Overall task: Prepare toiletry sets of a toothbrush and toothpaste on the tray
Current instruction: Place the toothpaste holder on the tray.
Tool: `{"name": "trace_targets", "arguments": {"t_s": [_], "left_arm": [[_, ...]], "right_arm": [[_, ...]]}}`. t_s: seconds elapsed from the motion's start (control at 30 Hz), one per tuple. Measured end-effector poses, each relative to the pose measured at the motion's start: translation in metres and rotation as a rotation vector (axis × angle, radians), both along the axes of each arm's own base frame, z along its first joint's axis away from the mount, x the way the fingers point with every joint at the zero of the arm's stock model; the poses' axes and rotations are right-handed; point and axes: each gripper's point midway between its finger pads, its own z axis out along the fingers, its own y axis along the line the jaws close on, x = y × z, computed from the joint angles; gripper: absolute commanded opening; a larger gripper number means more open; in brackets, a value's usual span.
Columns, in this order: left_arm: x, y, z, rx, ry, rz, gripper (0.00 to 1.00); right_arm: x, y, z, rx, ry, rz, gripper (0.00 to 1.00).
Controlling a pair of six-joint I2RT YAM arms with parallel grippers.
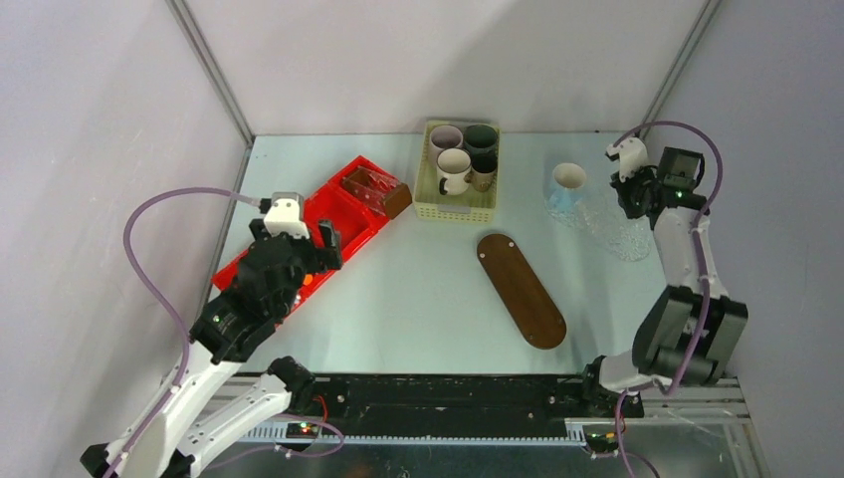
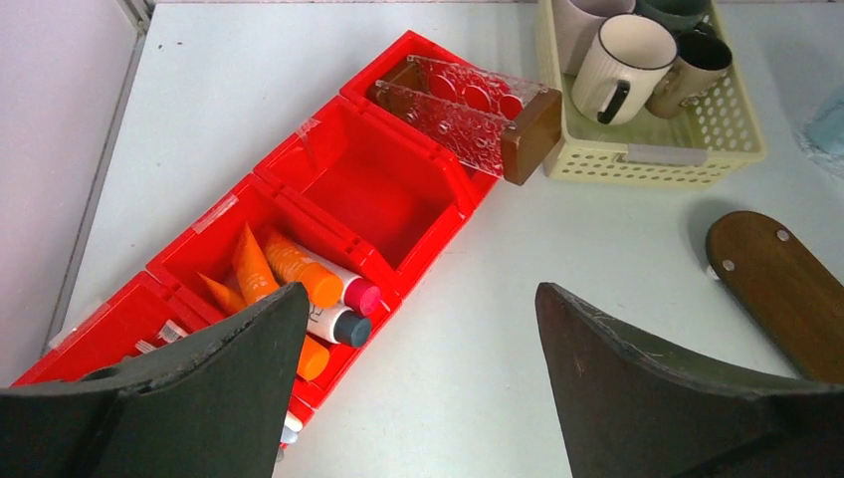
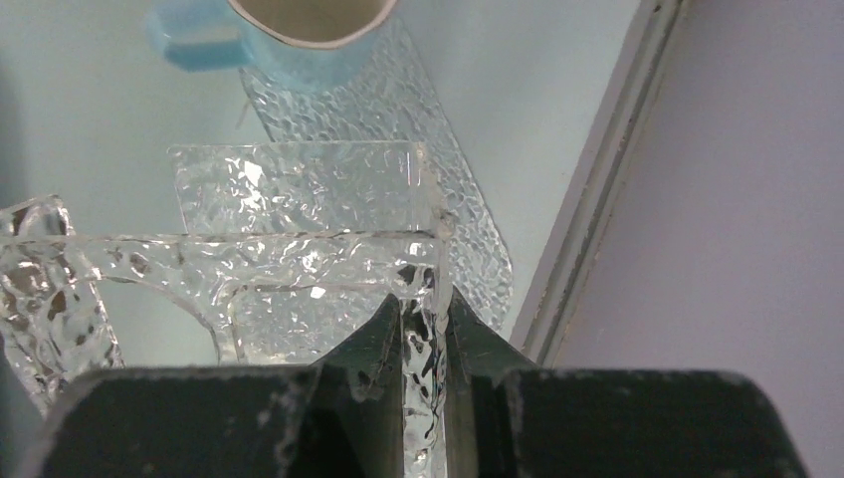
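Hanging above orange toothpaste tubes (image 2: 297, 271) (red bin (image 2: 383, 204)), left gripper (image 2: 418, 294) gapes.

Open tabletop (image 1: 428, 289) lies between the red bin (image 2: 378, 199) and the tray (image 1: 521, 289). A clear rack (image 2: 458, 100) lies across the bin's far compartment, just beside the basket (image 2: 647, 159), where 4 mugs (image 2: 622, 65) crowd together.

Pale table (image 1: 418, 289) with red bin (image 1: 338, 204), yellow mesh basket (image 1: 456, 211), brown oval tray (image 1: 521, 289), clear textured board (image 1: 622, 237).
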Motion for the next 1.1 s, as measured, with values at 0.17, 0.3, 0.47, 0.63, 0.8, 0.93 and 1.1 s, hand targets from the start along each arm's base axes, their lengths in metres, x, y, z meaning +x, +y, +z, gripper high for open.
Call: {"name": "trace_targets", "arguments": {"t_s": [0.17,0.3,0.47,0.63,0.8,0.93,1.1], "left_arm": [[0.006,0.007,-0.006,0.014,-0.008,0.033,0.91],[0.011,0.015,-0.005,0.016,-0.023,0.07,0.91],[0.017,0.021,-0.009,0.02,-0.027,0.1,0.91],[0.022,0.027,-0.017,0.035,-0.012,0.126,0.91],[0.026,0.027,-0.02,0.034,-0.013,0.131,0.91],[0.027,0.027,-0.021,0.041,-0.011,0.131,0.91],[0.029,0.027,-0.021,0.048,-0.013,0.129,0.91]], "right_arm": [[0.017,-0.023,-0.029,-0.024,0.072,0.044,0.0],[0.024,-0.034,-0.045,-0.042,0.11,0.064,0.0],[0.046,-0.041,-0.067,-0.048,0.157,0.093,0.0],[0.06,-0.043,-0.09,-0.042,0.206,0.109,0.04],[0.066,-0.042,-0.109,-0.034,0.245,0.122,0.09],[0.068,-0.041,-0.119,-0.031,0.271,0.137,0.18],[0.075,-0.041,-0.122,-0.033,0.273,0.143,0.31]]}}
